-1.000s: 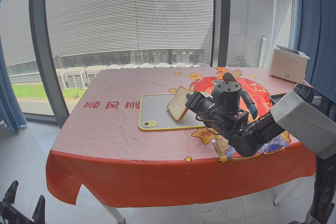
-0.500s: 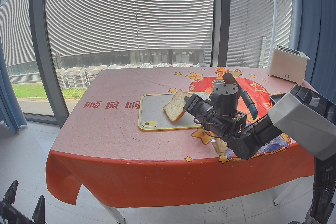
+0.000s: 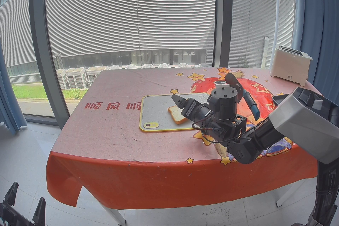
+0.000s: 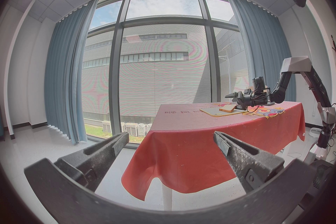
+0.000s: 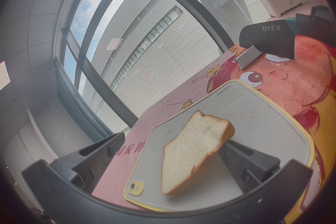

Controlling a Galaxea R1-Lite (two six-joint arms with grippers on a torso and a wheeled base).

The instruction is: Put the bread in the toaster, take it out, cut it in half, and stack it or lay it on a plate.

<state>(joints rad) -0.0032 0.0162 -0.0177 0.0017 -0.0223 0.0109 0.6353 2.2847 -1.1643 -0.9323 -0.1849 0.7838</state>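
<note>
While the spread right claw hangs mid-frame, the bread lies just below it on the board.

We see the bread with a pale cream crumb and a golden-brown crust. The cutting board is light grey with a yellow rim and a yellow tab at one corner. The tablecloth is pink on top with orange-red sides, printed with yellow stars, a row of red characters and a large red cartoon figure. The toaster is cream. The knife is black at the blade end and blue at the handle. We find the right gripper and the left gripper both black, and the curtains dusty blue.
</note>
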